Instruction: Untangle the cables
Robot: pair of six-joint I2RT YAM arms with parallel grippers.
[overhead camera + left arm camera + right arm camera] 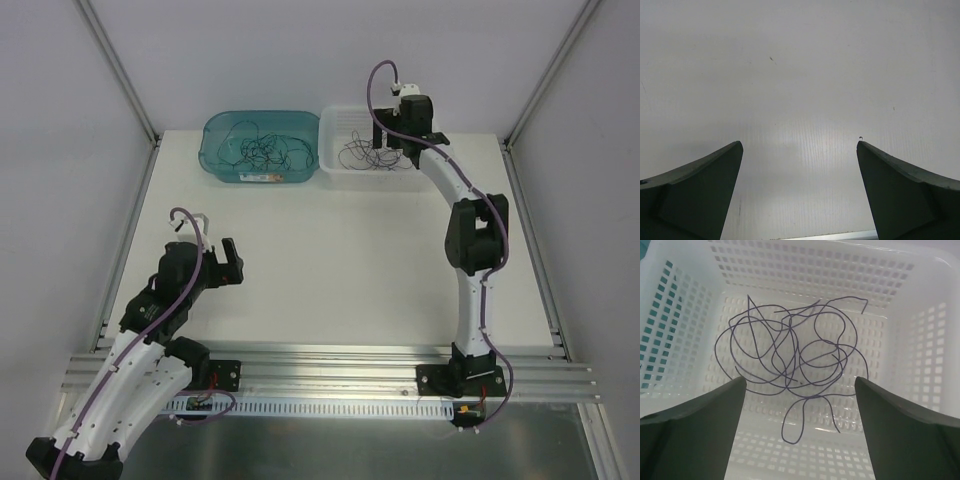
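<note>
A loose tangle of thin dark purple cables (790, 360) lies on the floor of a white perforated basket (805, 270). My right gripper (800, 382) hangs open just above it, nothing between its fingers (715, 415). In the top view this gripper (384, 152) is over the basket (335, 176), where the cables (356, 153) show as thin loops. A second, denser tangle of cables (262, 150) sits in the teal bin (213, 165). My left gripper (228, 265) is open and empty over bare table, far from both containers; its wrist view shows the gripper (800, 145) above plain white surface.
The teal bin and white basket stand side by side against the table's far edge. Grey walls and metal frame posts (115, 70) close in the sides. An aluminium rail (330, 375) runs along the near edge by the arm bases.
</note>
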